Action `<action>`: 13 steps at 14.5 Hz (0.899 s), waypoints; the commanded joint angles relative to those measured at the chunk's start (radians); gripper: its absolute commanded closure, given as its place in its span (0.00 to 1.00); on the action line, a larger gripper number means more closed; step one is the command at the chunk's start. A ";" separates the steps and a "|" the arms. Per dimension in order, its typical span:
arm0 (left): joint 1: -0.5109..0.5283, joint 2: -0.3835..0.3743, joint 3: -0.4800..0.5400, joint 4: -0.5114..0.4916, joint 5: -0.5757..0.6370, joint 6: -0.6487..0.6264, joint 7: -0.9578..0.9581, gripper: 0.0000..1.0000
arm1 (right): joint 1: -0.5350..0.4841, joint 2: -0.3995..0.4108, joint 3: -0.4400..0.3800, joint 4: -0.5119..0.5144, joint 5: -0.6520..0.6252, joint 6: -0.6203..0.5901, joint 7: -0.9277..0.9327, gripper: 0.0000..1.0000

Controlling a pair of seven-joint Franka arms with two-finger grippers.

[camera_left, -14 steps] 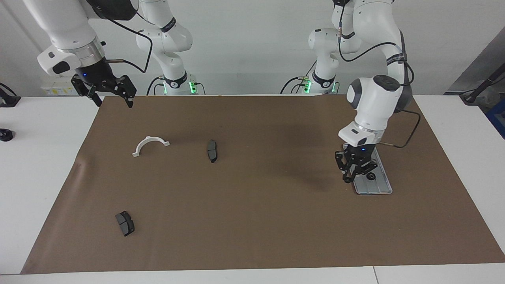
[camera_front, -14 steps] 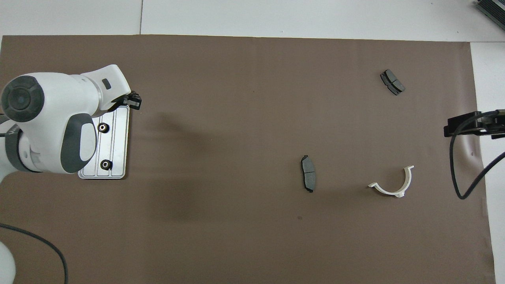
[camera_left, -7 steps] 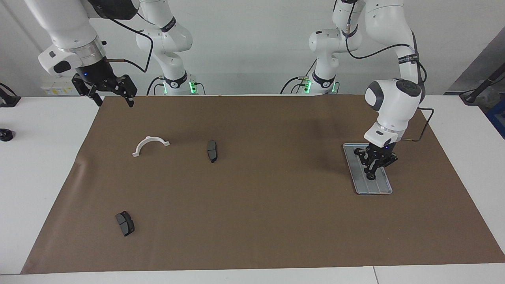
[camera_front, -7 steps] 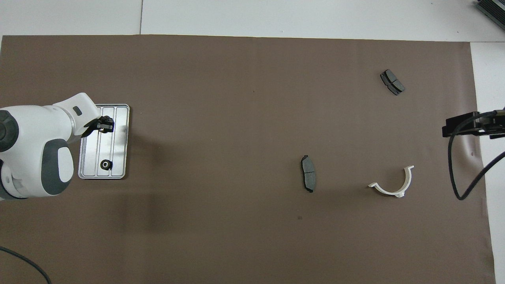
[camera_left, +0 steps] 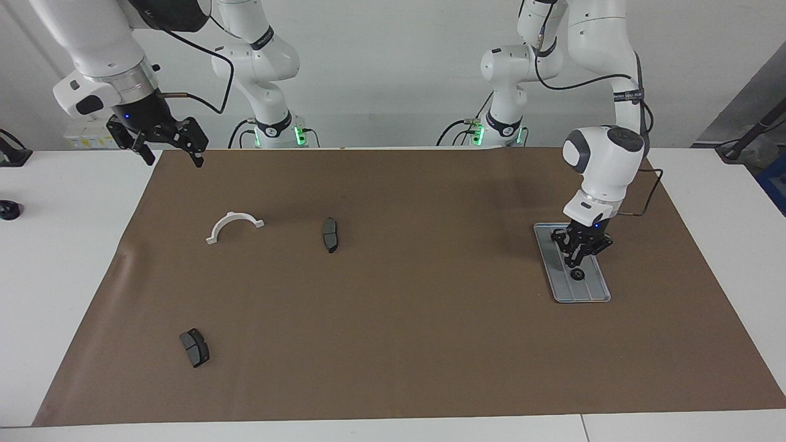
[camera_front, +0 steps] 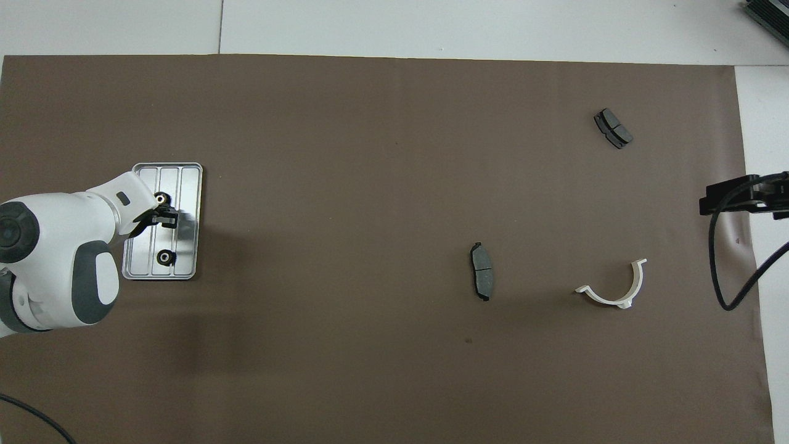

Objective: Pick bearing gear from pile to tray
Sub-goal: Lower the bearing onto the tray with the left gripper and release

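The silver grooved tray point(camera_left: 597, 290) point(camera_front: 188, 185) lies on the brown mat at the left arm's end. Two small black gears lie in it: one point(camera_left: 577, 274) point(camera_front: 162, 198) farther from the robots and one point(camera_front: 164, 256) nearer, which the hand hides in the facing view. My left gripper point(camera_left: 577, 258) point(camera_front: 165, 217) hangs low over the tray between the two gears, with a third gear held in it. The pile is a white half-ring bracket point(camera_left: 234, 226) point(camera_front: 613, 287) and two dark brake pads point(camera_left: 330, 234) point(camera_front: 482, 271), point(camera_left: 194, 347) point(camera_front: 613, 128). No gear lies among them.
My right gripper point(camera_left: 174, 161) point(camera_front: 709, 200) waits open, raised over the mat's edge at the right arm's end. The brown mat point(camera_left: 393, 344) covers most of the white table. A small black object point(camera_left: 8, 210) sits on the table off the mat.
My left gripper moved across the tray toward the left arm's end, then drew back toward the robots, uncovering the farther gear. The right gripper shifted slightly.
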 commanded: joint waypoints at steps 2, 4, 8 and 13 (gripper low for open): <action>-0.004 -0.025 -0.011 -0.043 0.000 0.026 0.006 0.99 | 0.002 -0.029 -0.004 -0.031 0.014 -0.009 0.004 0.00; -0.028 -0.025 -0.011 -0.035 0.000 0.027 0.003 0.01 | -0.003 -0.029 -0.002 -0.031 0.014 -0.009 -0.017 0.00; -0.030 -0.020 -0.011 0.110 -0.002 -0.111 -0.022 0.00 | -0.014 -0.030 0.004 -0.031 0.014 -0.009 -0.016 0.00; -0.033 -0.005 -0.017 0.448 -0.002 -0.617 -0.143 0.00 | -0.001 -0.035 0.001 -0.033 0.015 -0.010 -0.014 0.00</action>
